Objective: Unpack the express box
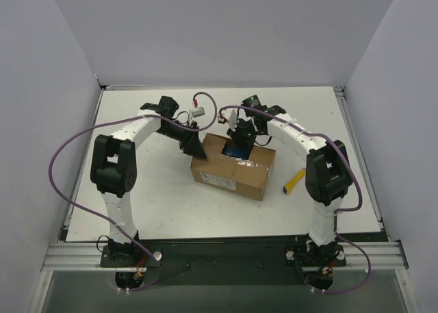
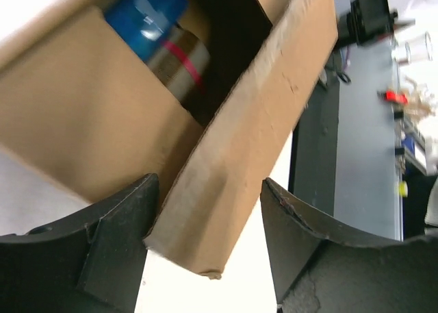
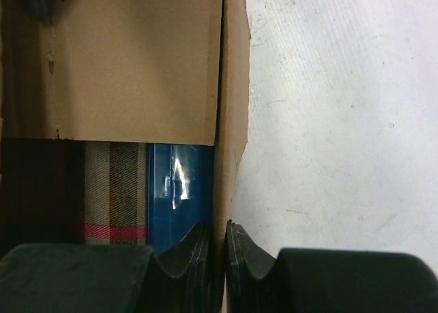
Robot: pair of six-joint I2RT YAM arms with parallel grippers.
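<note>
Sitting near the middle of the white table (image 1: 144,203), a little toward its right edge, the express box (image 1: 236,174) is a brown cardboard carton lying at a slant with its far end open. Inside the opening lie a glossy blue item (image 3: 179,190) and, just beside it, a plaid-patterned item (image 3: 113,186) in dull green and grey with a red stripe; what either one is cannot be told. One top flap (image 2: 253,148) is partly raised along the box's near side. The left gripper (image 1: 196,147) straddles that flap, its two dark fingers spread apart with the cardboard between them. The left arm rises from the table's near edge, bends at the elbow and angles down to the box. The right gripper (image 3: 220,232) is pinched together on the thin upright edge of the box's wall, next to the blue item. The right arm arches from the near edge over to the box's far side. A yellow utility knife (image 1: 294,181) lies on the table just right of the box.
</note>
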